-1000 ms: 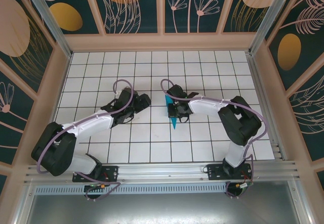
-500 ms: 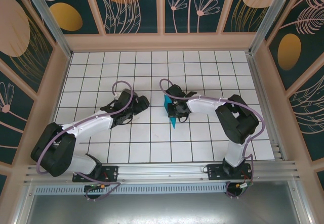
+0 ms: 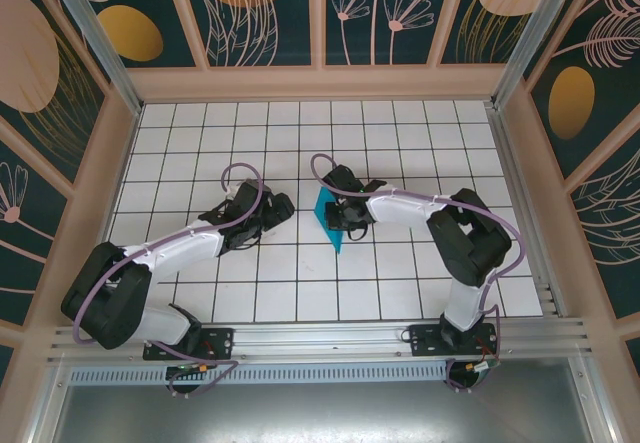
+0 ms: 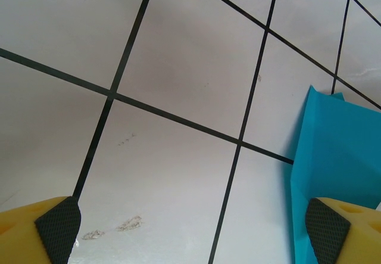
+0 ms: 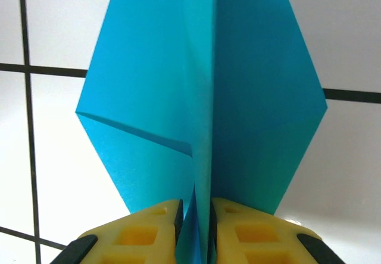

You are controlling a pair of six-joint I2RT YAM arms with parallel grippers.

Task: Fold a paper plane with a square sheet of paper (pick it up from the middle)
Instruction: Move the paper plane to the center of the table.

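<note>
The paper plane point(image 5: 250, 97) lay on the white tiled table point(image 5: 53, 25) as a cyan kite shape with its raised centre crease running upright. The crease's lower end stood in the narrow gap between the right gripper's point(image 5: 195, 228) yellow fingers point(image 5: 250, 231). Whether they pinched it was unclear.

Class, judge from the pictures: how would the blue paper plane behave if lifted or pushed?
Probably very light: the paper plane is thin folded sheet. Likely stiffer along its centre crease, floppy at the wings. On the smooth table it should slide, not roll.
</note>
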